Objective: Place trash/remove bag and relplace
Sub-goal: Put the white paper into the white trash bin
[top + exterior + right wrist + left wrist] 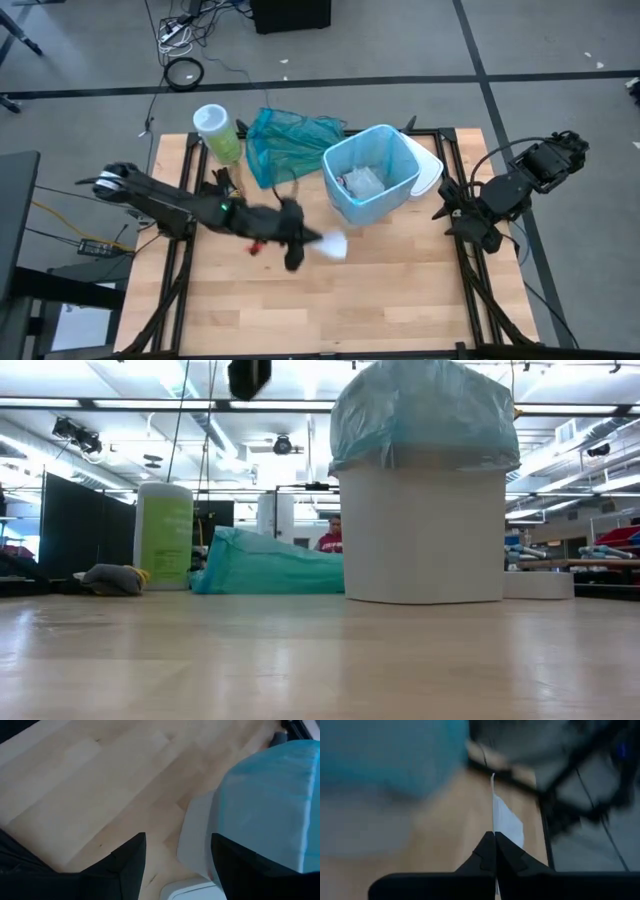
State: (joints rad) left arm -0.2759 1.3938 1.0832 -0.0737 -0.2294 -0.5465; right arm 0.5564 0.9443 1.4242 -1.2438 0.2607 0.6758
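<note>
My left gripper hovers over the middle of the table, in front of the bin, shut on a white paper scrap. In the low view only its dark underside shows, high above the tabletop. The white bin stands on its base, lined with the light sky-blue bag, whose rim is folded over the bin's top. Several scraps lie inside it. My right gripper is open at the table's right edge, beside the bin, touching nothing. My left gripper pinches the white paper scrap between its two shut fingertips. It holds an edge of the sheet, which sticks out ahead of the fingers toward the table's right side. The scrap is lifted clear of the table.
A darker teal-green plastic bag lies crumpled at the far edge, left of the bin. A white and green canister stands beside it. A white lid lies to the right of the bin. Bare wood fills the near half.
</note>
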